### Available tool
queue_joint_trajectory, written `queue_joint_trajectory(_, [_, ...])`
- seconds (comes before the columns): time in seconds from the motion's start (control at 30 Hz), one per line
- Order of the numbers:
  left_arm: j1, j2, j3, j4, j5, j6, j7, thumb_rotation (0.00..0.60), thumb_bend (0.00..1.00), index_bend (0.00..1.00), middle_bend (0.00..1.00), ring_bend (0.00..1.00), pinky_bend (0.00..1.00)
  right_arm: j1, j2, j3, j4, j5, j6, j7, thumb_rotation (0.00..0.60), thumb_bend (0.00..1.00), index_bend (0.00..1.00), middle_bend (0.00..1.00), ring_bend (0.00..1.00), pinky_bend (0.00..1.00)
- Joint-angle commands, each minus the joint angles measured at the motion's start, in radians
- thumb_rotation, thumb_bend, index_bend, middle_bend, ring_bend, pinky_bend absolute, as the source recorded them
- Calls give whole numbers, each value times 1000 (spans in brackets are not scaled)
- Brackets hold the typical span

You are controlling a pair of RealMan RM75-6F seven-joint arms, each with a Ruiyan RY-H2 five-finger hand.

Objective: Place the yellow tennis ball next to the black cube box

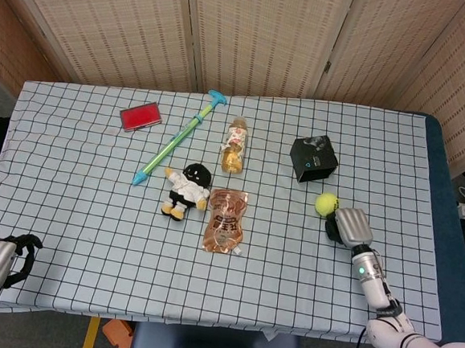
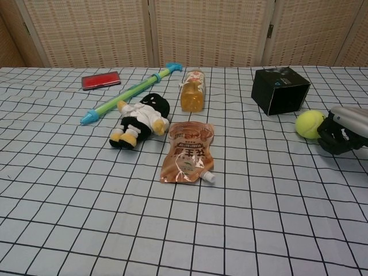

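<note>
ball (image 1: 326, 203): yellow-green tennis ball, round, resting on the checked cloth at the right side of the table
ball place (image 2: 309, 124): near side of the box and slightly right of it, close but apart
box (image 1: 313, 159): black cube, small pale markings on top, standing flat, turned slightly askew
box place (image 2: 280, 89): right, far half of the table

yellow tennis ball (image 1: 326, 203), black cube box (image 1: 313, 159), white black-checked tablecloth (image 1: 76, 210), red case (image 1: 140, 117), green-blue stick (image 1: 177, 138)
</note>
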Motion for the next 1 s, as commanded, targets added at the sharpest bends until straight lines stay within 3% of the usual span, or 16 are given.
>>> queue_joint_trajectory(0.03, [0, 0, 0, 0, -1, -1, -1, 600, 580, 438, 488, 489, 595, 10, -11, -1, 20, -5, -6, 19, 600, 813, 861, 803, 696, 903])
queue_joint_trajectory(1.0, [-2, 2, -2, 1, -4, -4, -7, 600, 581, 439, 489, 489, 595, 79, -97, 15, 183, -4, -45, 100, 600, 814, 849, 803, 689, 902])
